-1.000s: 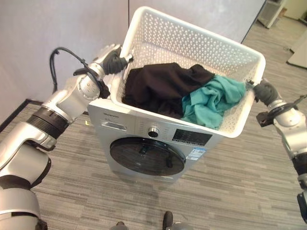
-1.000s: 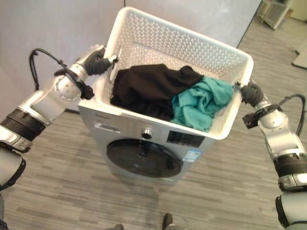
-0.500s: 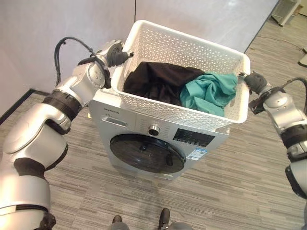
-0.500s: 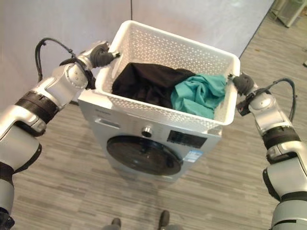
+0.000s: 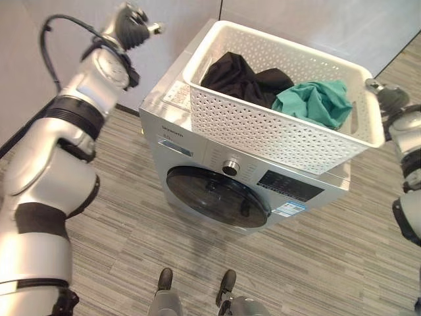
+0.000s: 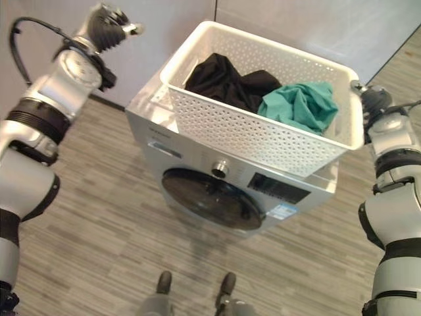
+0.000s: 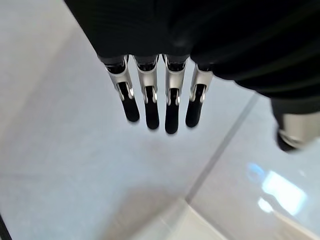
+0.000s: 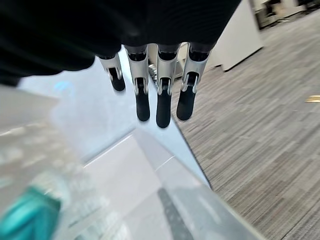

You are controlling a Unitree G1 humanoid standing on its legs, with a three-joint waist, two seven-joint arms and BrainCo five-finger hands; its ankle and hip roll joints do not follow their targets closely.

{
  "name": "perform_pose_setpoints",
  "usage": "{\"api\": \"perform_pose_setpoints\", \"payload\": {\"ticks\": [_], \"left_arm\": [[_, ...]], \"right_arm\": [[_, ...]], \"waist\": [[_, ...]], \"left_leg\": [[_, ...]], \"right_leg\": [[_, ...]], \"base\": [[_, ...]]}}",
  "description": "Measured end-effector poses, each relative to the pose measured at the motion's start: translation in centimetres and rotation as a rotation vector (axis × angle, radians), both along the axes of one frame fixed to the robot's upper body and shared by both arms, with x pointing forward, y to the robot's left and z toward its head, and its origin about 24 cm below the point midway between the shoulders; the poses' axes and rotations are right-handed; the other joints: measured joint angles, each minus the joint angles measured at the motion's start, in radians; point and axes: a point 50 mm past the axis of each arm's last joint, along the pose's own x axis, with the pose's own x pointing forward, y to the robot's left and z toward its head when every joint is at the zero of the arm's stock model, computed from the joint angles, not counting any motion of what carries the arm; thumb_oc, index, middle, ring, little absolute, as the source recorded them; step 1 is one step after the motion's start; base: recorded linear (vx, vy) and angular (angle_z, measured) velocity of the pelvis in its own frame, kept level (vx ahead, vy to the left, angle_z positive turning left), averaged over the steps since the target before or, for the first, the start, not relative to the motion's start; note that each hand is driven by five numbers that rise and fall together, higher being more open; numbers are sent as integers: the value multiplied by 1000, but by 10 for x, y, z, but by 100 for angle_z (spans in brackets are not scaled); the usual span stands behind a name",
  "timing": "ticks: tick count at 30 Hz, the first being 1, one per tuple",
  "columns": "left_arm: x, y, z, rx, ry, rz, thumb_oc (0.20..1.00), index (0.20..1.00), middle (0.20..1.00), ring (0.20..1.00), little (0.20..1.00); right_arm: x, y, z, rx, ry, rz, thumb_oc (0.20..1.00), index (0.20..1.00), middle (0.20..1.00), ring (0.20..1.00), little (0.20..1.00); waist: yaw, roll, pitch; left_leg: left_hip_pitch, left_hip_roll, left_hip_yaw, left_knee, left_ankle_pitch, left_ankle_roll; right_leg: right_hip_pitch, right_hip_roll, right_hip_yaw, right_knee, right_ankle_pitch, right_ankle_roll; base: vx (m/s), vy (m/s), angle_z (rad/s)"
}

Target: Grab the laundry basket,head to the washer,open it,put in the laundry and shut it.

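The white perforated laundry basket (image 5: 283, 138) rests on top of the silver washer (image 5: 181, 141), with some of the washer top showing to its right. Inside lie black clothes (image 5: 240, 76) and a teal garment (image 5: 316, 102). The washer's round dark door (image 5: 217, 197) is shut. My left hand (image 5: 131, 23) is raised well to the left of the basket, apart from it; its fingers (image 7: 150, 100) are straight and hold nothing. My right hand (image 5: 388, 99) hovers just beside the basket's right rim, its fingers (image 8: 160, 95) also straight and empty.
A grey wall (image 5: 296, 20) stands close behind the washer. Striped grey floor (image 5: 118, 217) spreads in front of the washer and on both sides of it.
The basket has come down to rest on the washer top. Both hands have let go of its rim; the left has swung away to the left. The camera has shifted.
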Motion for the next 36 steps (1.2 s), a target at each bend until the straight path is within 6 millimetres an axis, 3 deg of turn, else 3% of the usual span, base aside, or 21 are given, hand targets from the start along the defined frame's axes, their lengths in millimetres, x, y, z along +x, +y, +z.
{"api": "perform_pose_setpoints", "payload": {"ticks": [4,9,11,14,15,16,17,18,19,20,21,22,24,25,26,27,28,30,34,35,36], "left_arm": [[-22,16,16,-84,-157,-51,1000,1000,1000,1000,1000],[-42,44,21,-97,-227,-29,1000,1000,1000,1000,1000],[-56,54,17,-103,-273,-48,1000,1000,1000,1000,1000],[-72,82,-10,-87,-235,24,1000,1000,1000,1000,1000],[-123,94,-45,-56,-249,-13,1000,1000,1000,1000,1000],[-154,105,-79,-39,-188,12,1000,1000,1000,1000,1000],[-171,123,-112,-41,-78,95,1000,1000,1000,1000,1000],[-181,139,-130,-69,-21,175,1000,1000,1000,1000,1000],[-206,168,-164,-124,56,347,1000,1000,1000,1000,1000],[-231,193,-209,-210,160,543,1000,1000,1000,1000,1000],[-245,195,-232,-250,203,606,1000,1000,1000,1000,1000],[-248,194,-238,-268,207,620,1000,1000,1000,1000,1000],[-271,182,-285,-355,330,669,1000,1000,1000,1000,1000],[-285,171,-315,-436,417,685,1000,1000,1000,1000,1000],[-320,147,-370,-619,603,738,1000,1000,1000,1000,1000],[-333,139,-384,-655,675,751,1000,1000,1000,1000,1000],[-358,120,-424,-723,888,763,1000,1000,1000,1000,1000],[-360,99,-455,-778,1068,722,1000,1000,1000,1000,1000],[-307,55,-478,-840,1147,544,1000,1000,1000,1000,1000],[-294,36,-485,-907,1163,514,1000,1000,1000,1000,1000],[-294,28,-490,-934,1183,512,1000,1000,1000,1000,1000]], "right_arm": [[-22,-30,4,69,-79,-106,1000,1000,1000,1000,1000],[-36,-42,7,152,-231,-105,1000,1000,1000,1000,1000],[-46,-47,7,128,-270,-79,1000,1000,1000,1000,1000],[-71,-60,-15,118,-266,-110,1000,1000,1000,1000,1000],[-125,-49,-13,-19,-386,5,1000,1000,1000,1000,1000],[-166,-49,-19,-137,-348,8,1000,1000,1000,1000,1000],[-188,-59,-37,-181,-235,-50,1000,1000,1000,1000,1000],[-199,-64,-53,-158,-191,-104,1000,1000,1000,1000,1000],[-217,-70,-84,-96,-162,-195,1000,1000,1000,1000,1000],[-226,-65,-127,-57,-1,-219,1000,1000,1000,1000,1000],[-225,-50,-140,-40,28,-170,1000,1000,1000,1000,1000],[-227,-44,-144,-32,31,-150,1000,1000,1000,1000,1000],[-235,-20,-164,14,77,-65,1000,1000,1000,1000,1000],[-243,-12,-179,66,128,-42,1000,1000,1000,1000,1000],[-262,2,-200,151,200,-29,1000,1000,1000,1000,1000],[-267,4,-206,167,230,-27,1000,1000,1000,1000,1000],[-253,21,-218,215,270,59,1000,1000,1000,1000,1000],[-229,50,-239,265,337,207,1000,1000,1000,1000,1000],[-192,115,-280,324,485,469,1000,1000,1000,1000,1000],[-181,134,-291,320,518,523,1000,1000,1000,1000,1000],[-175,139,-293,306,525,543,1000,1000,1000,1000,1000]], "waist": [[-6,14,13],[-12,19,16],[-15,20,16],[-17,29,22],[-15,55,33],[-10,74,38],[-10,82,29],[-9,81,21],[-11,83,-10],[-11,77,-27],[-18,78,-30],[-26,78,-31],[-31,81,-34],[-32,79,-37],[-37,73,-43],[-37,67,-47],[-42,59,-56],[-55,49,-67],[-41,55,-83],[-36,57,-94],[-33,63,-96]], "left_leg": [[25,-4,-7,-31,9,1],[89,-3,19,-67,10,2],[98,-2,29,-69,10,2],[124,0,32,-80,10,1],[154,-4,40,-96,10,2],[180,-5,41,-111,9,2],[205,-5,45,-110,9,2],[220,-4,55,-111,7,3],[227,9,75,-107,-27,12],[227,14,89,-103,-31,13],[226,12,89,-96,-31,13],[226,13,91,-97,-31,13],[225,10,93,-96,-31,14],[225,11,95,-95,-31,14],[224,11,99,-94,-30,14],[223,12,105,-93,-28,13],[227,13,126,-88,-28,13],[226,12,145,-82,-29,13],[228,9,144,-78,-29,17],[227,9,143,-78,-30,20],[227,9,142,-79,-29,21]], "right_leg": [[16,-5,1,-4,0,0],[56,-3,26,-21,0,0],[64,-1,31,-27,0,1],[84,9,37,-27,-7,8],[101,8,51,-27,-19,21],[121,7,52,-27,-28,22],[146,6,53,-27,-31,25],[160,6,55,-28,-40,32],[169,13,64,-27,-60,33],[159,13,80,-21,-65,30],[155,10,82,-22,-67,36],[154,11,84,-22,-65,37],[158,8,88,-25,-62,39],[156,8,91,-24,-62,39],[149,10,95,-24,-59,37],[143,11,100,-24,-58,36],[135,12,119,-23,-43,29],[129,11,137,-23,-38,30],[142,7,139,-28,-29,34],[144,7,138,-28,-30,33],[144,7,137,-28,-30,33]], "base": [[47,30,8],[50,19,-13],[17,11,-10],[48,13,-7],[24,2,-4],[23,-12,-6],[-14,-13,-4],[-2,-20,-13],[-19,-30,-28],[5,-43,-24],[-38,-32,-17],[-36,-23,-6],[-55,-13,-5],[-87,-4,-7],[-106,12,-12],[-127,18,-33],[-101,15,-37],[-56,12,-31],[-36,7,0],[-28,0,4],[-16,-1,5]]}}
